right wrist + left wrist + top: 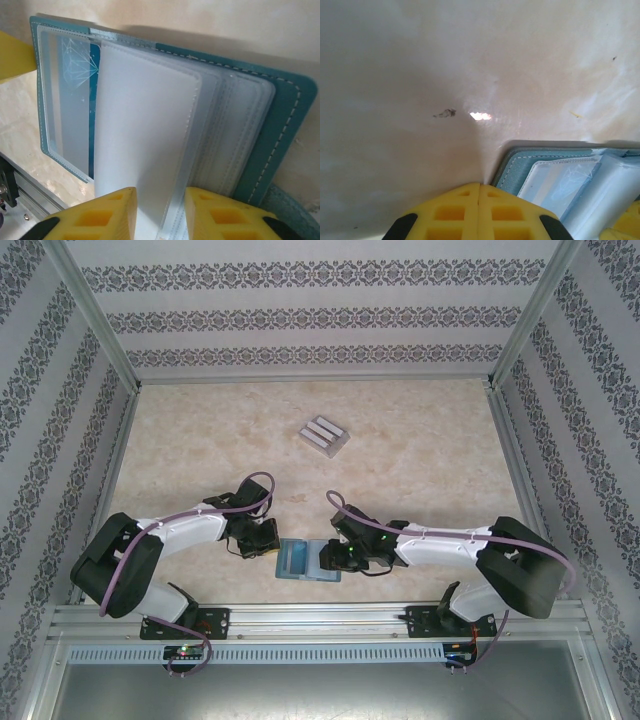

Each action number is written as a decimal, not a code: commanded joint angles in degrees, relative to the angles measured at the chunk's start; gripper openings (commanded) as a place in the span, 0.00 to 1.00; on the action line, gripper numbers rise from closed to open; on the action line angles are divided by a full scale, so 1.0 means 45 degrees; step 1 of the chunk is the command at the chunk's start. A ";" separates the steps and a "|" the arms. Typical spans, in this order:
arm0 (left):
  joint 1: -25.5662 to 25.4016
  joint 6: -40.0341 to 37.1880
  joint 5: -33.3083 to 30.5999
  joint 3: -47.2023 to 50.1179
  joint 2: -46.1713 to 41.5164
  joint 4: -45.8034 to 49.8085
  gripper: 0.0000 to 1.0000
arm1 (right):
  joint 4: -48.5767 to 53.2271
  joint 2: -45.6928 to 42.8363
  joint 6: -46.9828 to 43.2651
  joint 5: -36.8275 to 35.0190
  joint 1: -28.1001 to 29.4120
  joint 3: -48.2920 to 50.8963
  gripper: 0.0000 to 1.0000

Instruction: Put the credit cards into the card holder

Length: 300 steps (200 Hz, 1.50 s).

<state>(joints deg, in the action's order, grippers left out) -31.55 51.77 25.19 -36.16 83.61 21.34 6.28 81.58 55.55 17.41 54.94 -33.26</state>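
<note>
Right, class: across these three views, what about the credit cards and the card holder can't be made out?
Credit cards, top view: too small to read any print.
Card holder, top view: right end covered by the right gripper.
Card holder, left wrist view: cut off by the right edge.
Card holder, right wrist view: near edge behind the yellow fingers; frosted sleeves blur pocket contents.

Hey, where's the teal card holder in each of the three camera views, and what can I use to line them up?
Top external: the card holder lies open at bottom centre.
Left wrist: it sits in the lower right corner, beside the shut left tool.
Right wrist: it spreads across most of the picture, clear pockets facing up.
Shared landmark: the left tool's yellow fingers at the holder's edge.
</note>
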 commanded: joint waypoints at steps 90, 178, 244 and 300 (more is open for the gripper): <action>-0.0491 0.0271 -0.0462 0.0814 0.0716 0.0439 0.00 | 0.0194 -0.0112 -0.0260 0.0051 0.0134 -0.0501 0.22; -0.0382 0.0340 -0.0180 0.0045 -0.0304 0.1385 0.05 | -0.1063 0.0045 -0.1175 0.0726 0.0213 -0.1109 0.30; 0.1351 -0.0092 -0.0226 -0.0177 -0.2044 0.2180 0.16 | -0.2070 0.2375 -0.1443 0.1687 0.0462 -0.2227 0.39; 0.3392 -0.1458 -0.0675 -0.1731 -0.2684 0.2732 0.48 | -0.2321 0.2953 -0.2022 0.2223 0.0814 -0.3102 0.48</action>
<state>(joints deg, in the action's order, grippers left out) -17.78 49.54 24.67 -39.55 72.12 30.72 -2.90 95.79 49.15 25.65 58.04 -45.36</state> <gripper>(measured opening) 0.402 0.467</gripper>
